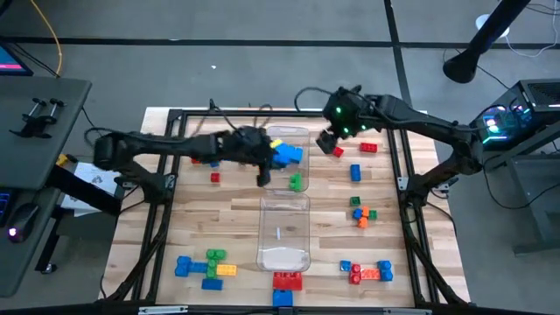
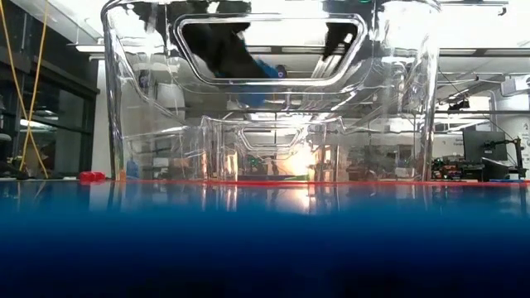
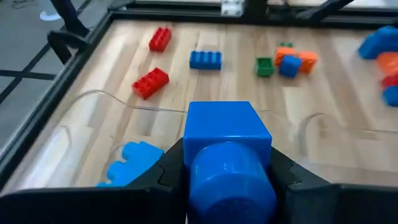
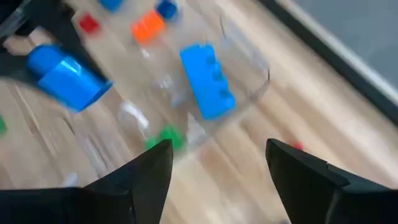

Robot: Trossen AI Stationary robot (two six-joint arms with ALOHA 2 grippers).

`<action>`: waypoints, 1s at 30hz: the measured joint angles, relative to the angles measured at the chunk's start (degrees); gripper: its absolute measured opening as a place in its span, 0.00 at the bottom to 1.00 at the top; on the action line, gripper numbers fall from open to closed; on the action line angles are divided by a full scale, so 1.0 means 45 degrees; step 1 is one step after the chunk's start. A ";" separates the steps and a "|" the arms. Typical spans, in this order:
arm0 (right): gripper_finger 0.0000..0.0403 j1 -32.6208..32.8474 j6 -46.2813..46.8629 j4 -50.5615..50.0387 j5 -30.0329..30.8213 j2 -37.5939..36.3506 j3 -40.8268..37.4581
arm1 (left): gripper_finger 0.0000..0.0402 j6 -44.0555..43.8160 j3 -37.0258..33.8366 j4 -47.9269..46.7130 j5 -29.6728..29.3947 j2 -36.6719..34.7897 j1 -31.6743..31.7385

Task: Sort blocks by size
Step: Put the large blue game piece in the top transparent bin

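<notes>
While your left hand (image 3: 227, 180) is clamped on the blue block (image 3: 227, 155), it hangs directly above the far clear bin (image 1: 289, 140); right hand (image 1: 331, 140), fingers apart, moves quickly beside that bin

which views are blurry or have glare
Right wrist view: motion blur smears the blue block and clear bin. Low view: glare and reflections on the bin wall, foreground a soft blue haze. Left wrist view: held blue block soft.
</notes>
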 joint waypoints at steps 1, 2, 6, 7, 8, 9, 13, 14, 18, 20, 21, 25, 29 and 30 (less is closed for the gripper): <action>0.63 0.0114 0.0279 -0.0037 -0.0004 -0.0247 -0.0408 | 0.25 -0.0187 -0.0003 0.0244 -0.0045 0.0431 -0.0053; 0.63 0.0257 0.0567 -0.0068 -0.0021 -0.0464 -0.0797 | 0.25 -0.0327 -0.0005 0.0513 -0.0057 0.0816 -0.0078; 0.63 0.0863 0.1893 -0.0163 -0.0052 -0.1576 -0.2130 | 0.36 -0.0536 0.0048 0.1080 -0.0349 0.1625 -0.0140; 0.63 0.1061 0.2303 -0.0255 -0.0079 -0.1896 -0.2377 | 0.40 -0.0553 0.0177 0.1085 -0.0497 0.1685 -0.0117; 0.63 0.1302 0.2832 -0.0423 -0.0084 -0.2214 -0.2616 | 0.45 -0.0545 0.0314 0.1057 -0.0561 0.1699 -0.0080; 0.63 0.1555 0.3410 -0.0654 -0.0158 -0.2509 -0.2875 | 0.50 -0.0546 0.0476 0.0914 -0.0568 0.1695 -0.0015; 0.63 0.2773 0.6093 -0.1292 -0.1952 -0.3416 -0.4299 | 0.64 -0.0551 0.1306 -0.0152 -0.0175 0.1658 0.0287; 0.63 0.3133 0.6775 -0.1259 -0.2601 -0.3586 -0.4706 | 0.66 -0.0551 0.1510 -0.0490 0.0116 0.1649 0.0383; 0.63 0.5168 0.9909 -0.0766 -0.4955 -0.3795 -0.6201 | 0.70 -0.0566 0.2311 -0.2297 0.1227 0.1442 0.0792; 0.63 0.6623 1.0985 -0.0224 -0.5786 -0.3751 -0.6741 | 0.70 -0.0574 0.2395 -0.2781 0.1634 0.1163 0.1003; 0.63 0.7370 1.1618 0.0031 -0.6053 -0.3696 -0.6906 | 0.70 -0.0645 0.2378 -0.3011 0.1799 0.0969 0.1120; 0.63 1.0023 1.5845 0.0157 -0.6334 -0.3418 -0.7173 | 0.70 -0.0776 0.2307 -0.3184 0.2324 0.0283 0.1559; 0.63 1.2234 2.0379 0.0824 -0.5569 -0.3283 -0.7173 | 0.70 -0.0872 0.2307 -0.2936 0.2453 -0.0288 0.1925; 0.63 1.2649 2.1268 0.1039 -0.5277 -0.3211 -0.7173 | 0.70 -0.0873 0.2307 -0.2943 0.2458 -0.0368 0.1988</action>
